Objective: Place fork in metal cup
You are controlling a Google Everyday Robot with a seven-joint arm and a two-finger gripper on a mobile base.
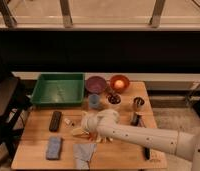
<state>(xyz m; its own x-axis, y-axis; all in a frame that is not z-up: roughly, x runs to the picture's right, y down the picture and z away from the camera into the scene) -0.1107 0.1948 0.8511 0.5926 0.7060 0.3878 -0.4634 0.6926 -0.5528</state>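
Tool (84,128) low over table (37,134) centre; grip state can't tell; metal cup (138,103) well apart.

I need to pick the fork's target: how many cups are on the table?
2. The pale blue cup stands in front of the purple bowl; the metal cup is toward the right. The gripper is mid-table; its arm may hide others.

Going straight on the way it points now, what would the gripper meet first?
Probably the table top just ahead of the gripper; depth is unclear.
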